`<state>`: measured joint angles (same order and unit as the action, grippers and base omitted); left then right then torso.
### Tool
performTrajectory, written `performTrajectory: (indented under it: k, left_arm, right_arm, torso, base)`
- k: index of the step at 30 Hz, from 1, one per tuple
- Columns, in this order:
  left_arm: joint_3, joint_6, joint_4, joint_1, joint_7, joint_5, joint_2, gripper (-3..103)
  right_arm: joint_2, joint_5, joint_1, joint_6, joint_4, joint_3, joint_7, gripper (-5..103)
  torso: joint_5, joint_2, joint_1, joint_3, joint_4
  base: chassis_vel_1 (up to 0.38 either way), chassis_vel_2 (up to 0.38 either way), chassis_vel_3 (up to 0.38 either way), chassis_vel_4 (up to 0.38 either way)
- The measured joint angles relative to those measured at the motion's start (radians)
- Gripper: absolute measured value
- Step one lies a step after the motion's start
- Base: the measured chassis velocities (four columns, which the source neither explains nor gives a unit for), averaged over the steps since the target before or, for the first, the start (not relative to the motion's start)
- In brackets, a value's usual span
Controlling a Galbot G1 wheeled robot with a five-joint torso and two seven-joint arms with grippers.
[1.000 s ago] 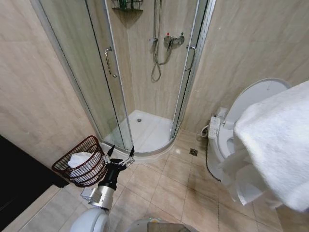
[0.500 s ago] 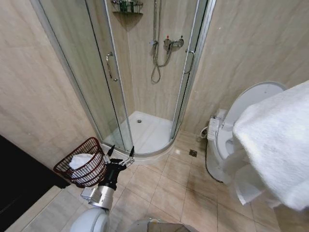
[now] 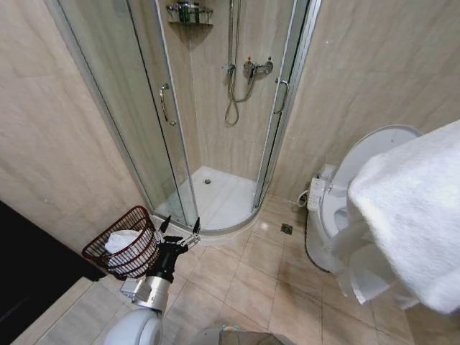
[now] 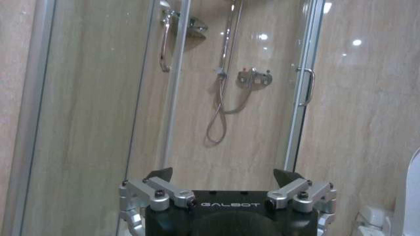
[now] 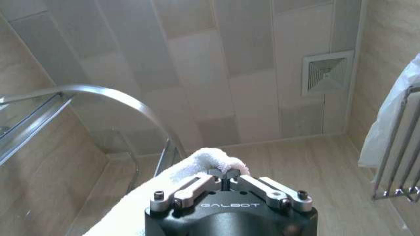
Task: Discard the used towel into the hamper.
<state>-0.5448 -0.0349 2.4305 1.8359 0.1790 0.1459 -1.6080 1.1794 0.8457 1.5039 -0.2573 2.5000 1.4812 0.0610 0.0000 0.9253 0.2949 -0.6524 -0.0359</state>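
The hamper (image 3: 141,257), a small dark red-brown wire basket, stands on the floor at lower left with a white cloth (image 3: 121,239) inside. My left gripper (image 3: 181,224) hovers just right of its rim, open and empty, and faces the shower in the left wrist view (image 4: 223,174). The used towel (image 3: 417,208), thick and white, hangs large at the right edge of the head view, close to the camera. In the right wrist view my right gripper (image 5: 224,174) is shut on a fold of the towel (image 5: 196,162), held high and pointing at the ceiling.
A curved glass shower enclosure (image 3: 165,108) stands behind the hamper. A toilet (image 3: 338,208) with its lid up sits at right, partly behind the towel. A dark unit (image 3: 29,266) borders the left. Tiled floor (image 3: 251,280) lies open between them, with a drain (image 3: 287,228).
The whole head picture has shifted slightly, so the camera has moved. Both arms hold the same pose, and the towel stays in the right gripper.
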Motion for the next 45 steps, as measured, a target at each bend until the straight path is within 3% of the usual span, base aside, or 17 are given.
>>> performTrajectory:
  k: [45]
  left_arm:
    - [0.0,0.0,0.0,0.0,0.0,0.0,0.0,100]
  right_arm:
    - [0.003,-0.006,0.002,0.005,0.0,-0.027,-0.011,2]
  torso:
    - [0.0,0.22,0.099,-0.121,0.0]
  base:
    - [0.0,0.0,0.0,0.0]
